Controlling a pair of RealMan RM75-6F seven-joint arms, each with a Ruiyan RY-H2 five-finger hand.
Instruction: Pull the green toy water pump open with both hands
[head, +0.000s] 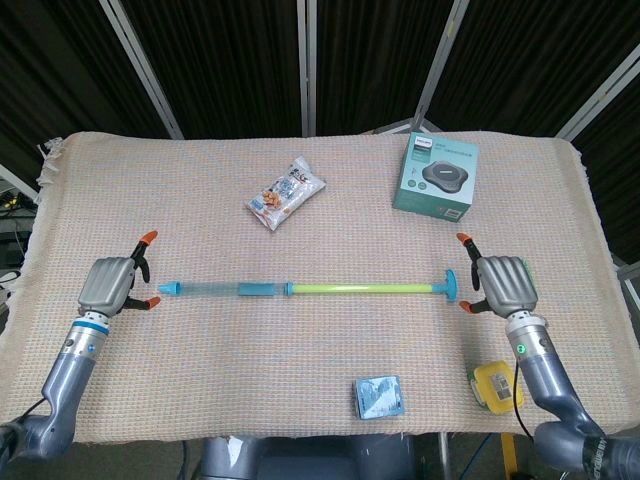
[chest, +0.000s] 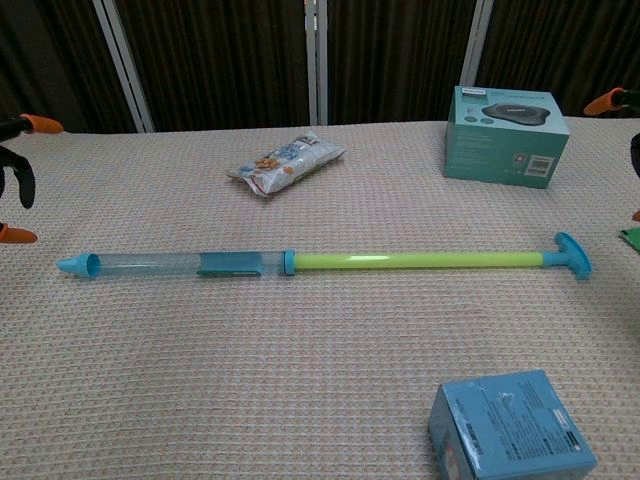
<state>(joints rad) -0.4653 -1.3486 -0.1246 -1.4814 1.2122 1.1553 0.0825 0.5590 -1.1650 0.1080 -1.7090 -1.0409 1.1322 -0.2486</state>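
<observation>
green pump (head: 310, 289) lies fully extended between my spread, empty left hand (head: 108, 284) and right hand (head: 503, 284), ends just beside each.

Pump (head: 310, 289): clear barrel, light-blue nozzle, collar and T-handle, lime-green rod. Tablecloth (head: 200, 210): beige, woven texture. Snack bag (head: 286, 193): white, orange and blue print. Box (head: 435, 176): teal, dark round device pictured. Small box (head: 379, 397): pale blue. Hands (head: 110, 284) (head: 503, 285): grey, orange fingertips (head: 147, 237).
</observation>
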